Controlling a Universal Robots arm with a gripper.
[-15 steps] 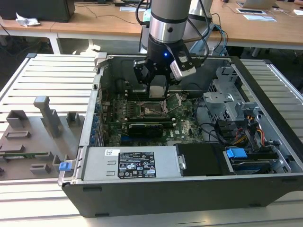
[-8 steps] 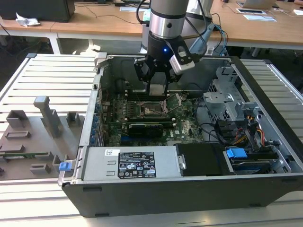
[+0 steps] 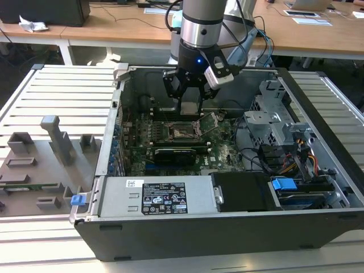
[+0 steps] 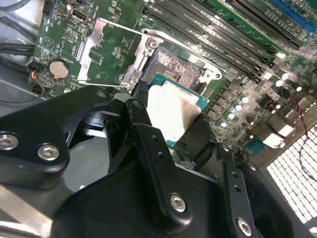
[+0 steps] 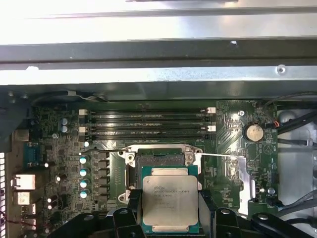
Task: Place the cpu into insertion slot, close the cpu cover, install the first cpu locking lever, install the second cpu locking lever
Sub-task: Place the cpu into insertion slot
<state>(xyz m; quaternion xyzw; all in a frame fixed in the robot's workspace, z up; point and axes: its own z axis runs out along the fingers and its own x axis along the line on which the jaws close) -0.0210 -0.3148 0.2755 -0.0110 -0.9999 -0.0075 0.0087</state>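
Holds what looks like the cpu (image 3: 190, 107) in the gripper (image 3: 190, 110), above the insertion slot (image 3: 183, 134) inside the open case (image 3: 187, 242), beside the raised cpu cover (image 3: 209, 123).

The cpu (image 5: 170, 201), a small square chip with a pale silver top and a green edge, hangs just over the insertion slot (image 5: 159, 159), not yet in it, clamped at two opposite sides by the gripper (image 5: 170, 218). The slot (a dark square recess, metal-rimmed) lies bare. The cpu cover (image 4: 134, 59), a thin silvery frame, stands open, tilted up from one slot edge.
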